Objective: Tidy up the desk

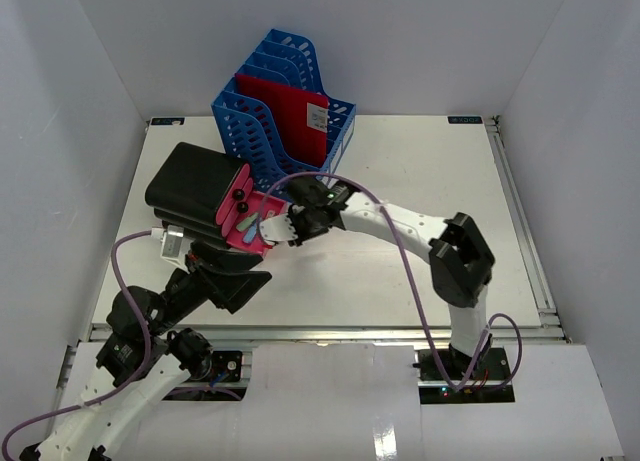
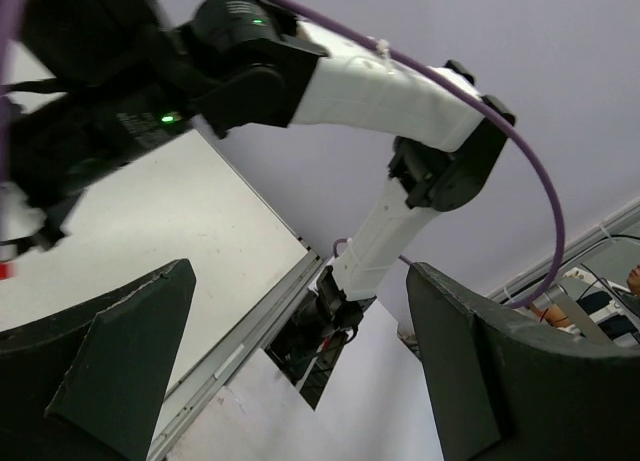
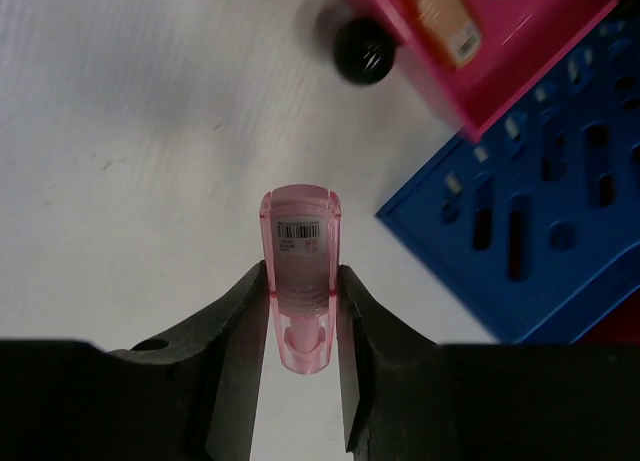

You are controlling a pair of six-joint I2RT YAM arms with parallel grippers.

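Note:
The desk (image 1: pixel 420 171) is a white tabletop with a metal rail (image 1: pixel 330 331) along its front. An open black case (image 1: pixel 195 181) with a pink inside (image 1: pixel 243 226) lies at the left, with small items in it. My right gripper (image 1: pixel 283 227) hovers at the pink edge, shut on a pink translucent barcoded stick (image 3: pixel 300 266), held above bare desk (image 3: pixel 120 161). The pink case (image 3: pixel 520 51) and a black ball (image 3: pixel 363 49) lie just ahead of it. My left gripper (image 1: pixel 245 276) is open and empty (image 2: pixel 300 281), in front of the case, pointing right.
A blue slotted file rack (image 1: pixel 285 106) stands at the back centre with a red folder (image 1: pixel 290 116) upright in it; its corner shows in the right wrist view (image 3: pixel 540 231). White walls enclose the desk on three sides. The right arm (image 2: pixel 370 81) spans across the middle.

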